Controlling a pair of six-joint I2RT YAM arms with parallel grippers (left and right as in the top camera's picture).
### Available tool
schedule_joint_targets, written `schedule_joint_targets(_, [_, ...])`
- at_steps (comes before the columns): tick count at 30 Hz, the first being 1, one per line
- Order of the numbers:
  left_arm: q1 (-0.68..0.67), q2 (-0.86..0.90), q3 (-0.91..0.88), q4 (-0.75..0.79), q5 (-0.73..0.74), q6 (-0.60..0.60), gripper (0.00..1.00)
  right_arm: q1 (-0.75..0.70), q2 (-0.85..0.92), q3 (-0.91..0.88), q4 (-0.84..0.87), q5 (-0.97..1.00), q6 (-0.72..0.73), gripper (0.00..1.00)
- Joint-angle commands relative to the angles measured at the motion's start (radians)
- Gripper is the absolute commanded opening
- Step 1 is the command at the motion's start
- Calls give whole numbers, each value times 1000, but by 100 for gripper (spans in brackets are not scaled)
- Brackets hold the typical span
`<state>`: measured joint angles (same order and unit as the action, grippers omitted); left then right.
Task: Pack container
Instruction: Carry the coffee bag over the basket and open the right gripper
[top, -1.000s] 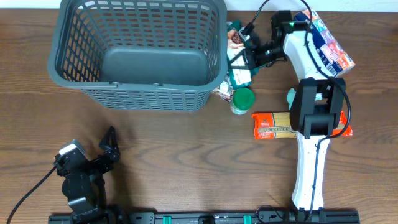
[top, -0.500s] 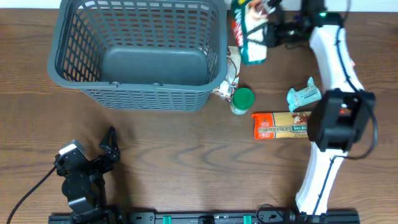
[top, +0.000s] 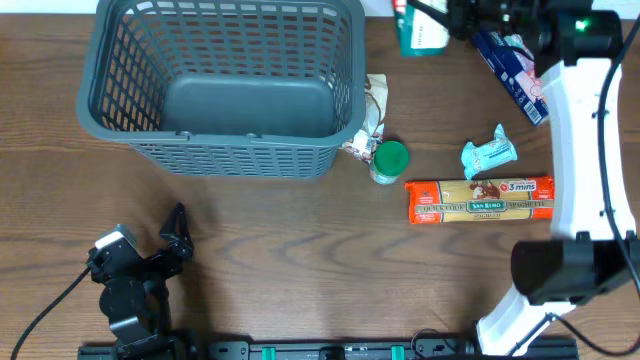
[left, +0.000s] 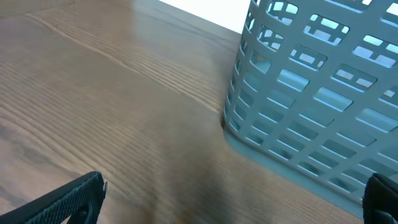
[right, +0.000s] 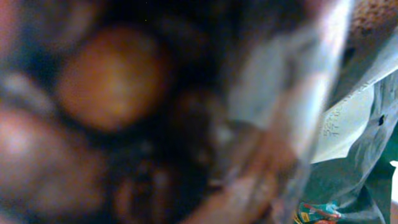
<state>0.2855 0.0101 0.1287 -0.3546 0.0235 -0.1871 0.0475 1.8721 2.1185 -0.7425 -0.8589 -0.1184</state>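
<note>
**Grey container sits left of the loaded right pincer**

Grey plastic lattice forms the walls of the container (top: 225, 155), which stands upright on the brown wooden tabletop (top: 300, 250) in the far left half of the overhead view, its solid bottom bare. The right pincer (top: 455, 18) is at the far edge, off to the right of the container's far right corner and apart from its rim. It pinches a green-and-white packet (top: 420, 30) that juts toward the container without reaching over it. The right wrist view is filled by a blurred close-up of packaging, with a pale label and teal film of the packet (right: 345, 130) at the right side; the fingers themselves cannot be made out there.

The left pincer (top: 178, 236) lies near the front left of the tabletop, well apart from the container's near wall and holding nothing. In the left wrist view its two dark fingertips (left: 74, 199) show at the bottom corners, spread wide, with the container (left: 298, 93) ahead and to the right and bare tabletop (left: 93, 93) between.

Right of the container, a crumpled wrapper (top: 374, 105) leans against its right wall, and a green-lidded jar (top: 390, 160) stands just beside that. Further right lie a spaghetti packet (top: 478, 200), a small teal packet (top: 488, 155) just beyond it, and a blue packet (top: 510, 65) near the right arm.
</note>
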Motion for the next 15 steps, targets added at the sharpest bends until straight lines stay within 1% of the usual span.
schedule_joint_targets(1, [-4, -6, -21, -2, 3, -6, 99, 105, -85, 25, 48, -76, 2, 1])
schedule_joint_targets(6, [-4, -6, -21, -2, 3, -6, 99, 244, -82, 25, 90, -37, -2, 1])
schedule_joint_targets(10, [-4, -6, -21, -2, 3, -6, 99, 328, -66, 25, 52, 74, -11, 1])
schedule_joint_targets(14, [-4, -6, -21, -2, 3, -6, 99, 373, -63, 25, -7, 238, -18, 1])
schedule_joint_targets(15, [-4, -6, -21, -2, 3, -6, 99, 379, -63, 25, -19, 266, -18, 18])
